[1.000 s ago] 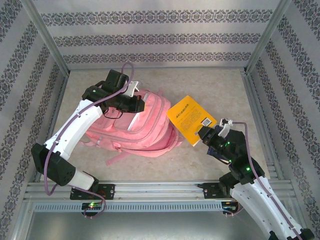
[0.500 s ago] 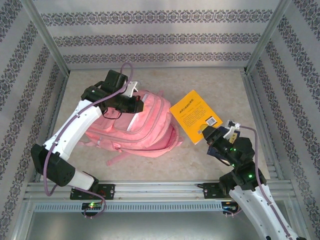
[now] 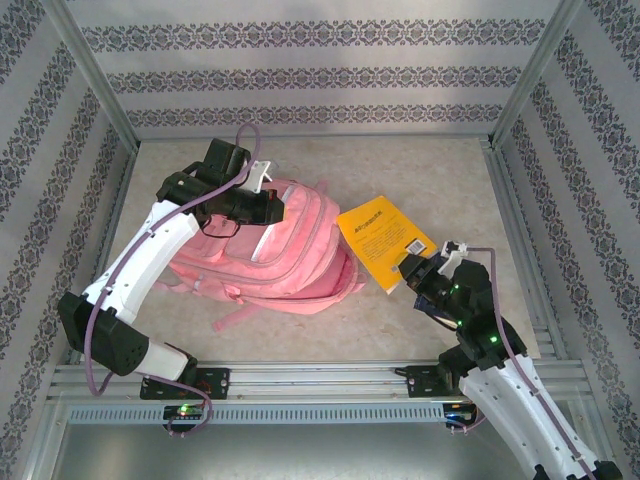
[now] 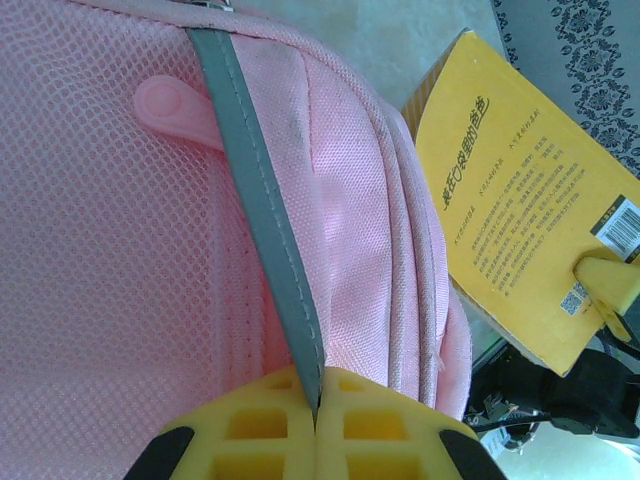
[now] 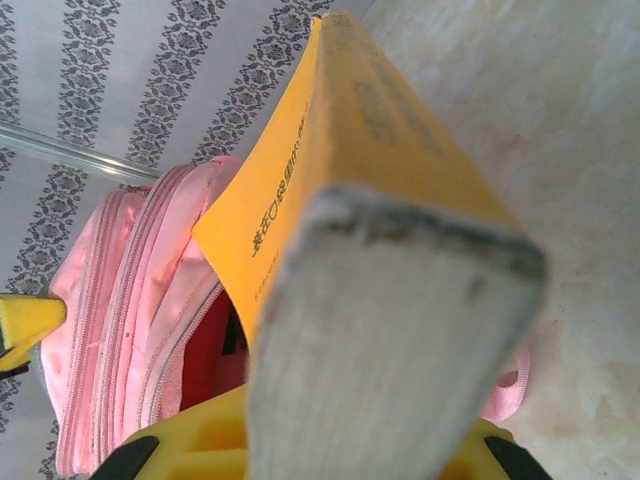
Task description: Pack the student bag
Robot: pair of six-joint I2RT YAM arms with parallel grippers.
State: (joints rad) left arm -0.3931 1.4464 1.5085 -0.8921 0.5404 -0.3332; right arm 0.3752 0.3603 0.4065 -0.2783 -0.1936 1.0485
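Risked, by judgement, jamming the yellow book point(image 3: 383, 240) against the rim of the student bag point(image 3: 290, 255), flat left of centre on the table point(image 3: 420, 170), upon losing the thin grey band point(image 4: 258, 210) from the fully closed left gripper point(image 4: 315, 420). Arched left arm over the bag's far end; held right arm folded low, right gripper point(image 3: 412, 268) clamped narrowly on the book's near corner.

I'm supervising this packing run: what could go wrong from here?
1. The right gripper pinches the yellow book near one corner only; it could pivot or slip out.
2. The left gripper grips just the grey strip on the student bag; the soft fabric may sag, and the book could catch on the opening's edge.
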